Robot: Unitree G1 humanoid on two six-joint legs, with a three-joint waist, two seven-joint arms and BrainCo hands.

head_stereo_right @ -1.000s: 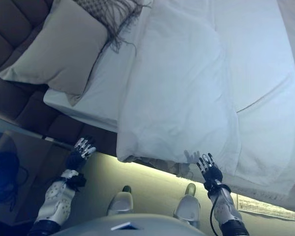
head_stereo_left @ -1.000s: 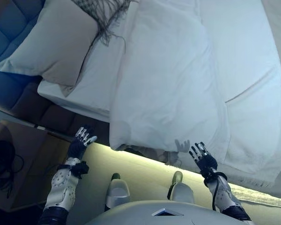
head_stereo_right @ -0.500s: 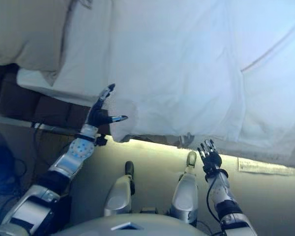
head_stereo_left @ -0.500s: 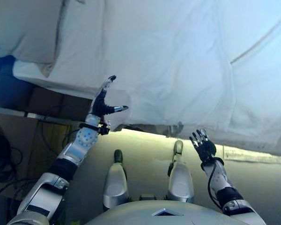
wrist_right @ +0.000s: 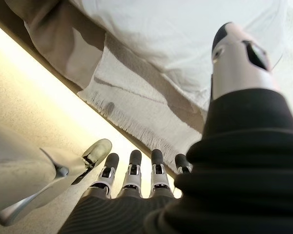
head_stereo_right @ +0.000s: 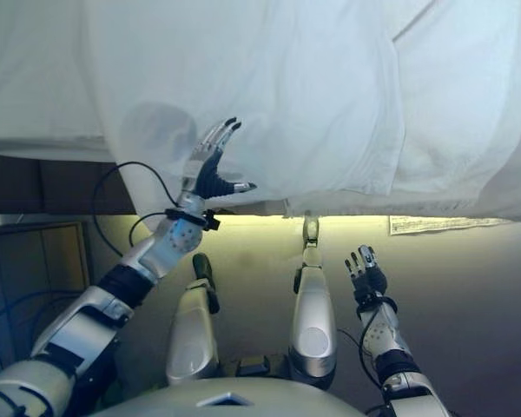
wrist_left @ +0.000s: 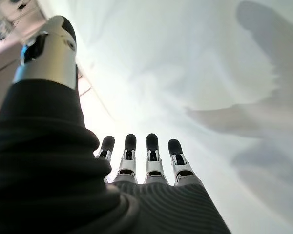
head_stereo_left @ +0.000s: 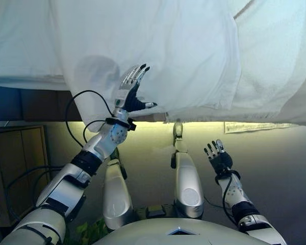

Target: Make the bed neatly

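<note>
We held our left hand (head_stereo_left: 131, 92) raised with fingers straight and thumb spread, holding nothing, just short of the white duvet (head_stereo_left: 158, 56) where it drooped over the near edge of the bed (head_stereo_left: 20, 56). Whether the fingertips touched the cloth we could not tell. Our right hand (head_stereo_left: 218, 158) hung low over the floor, also spread and empty, well below the duvet's hem and the fringed blanket edge (wrist_right: 122, 114) under it. We judged ourselves at the reaching step: the duvet lay bunched and overhanging at this side, not yet smoothed. The next move called for closing the left fingers on the hanging corner, then drawing it level along the bed's edge.
</note>
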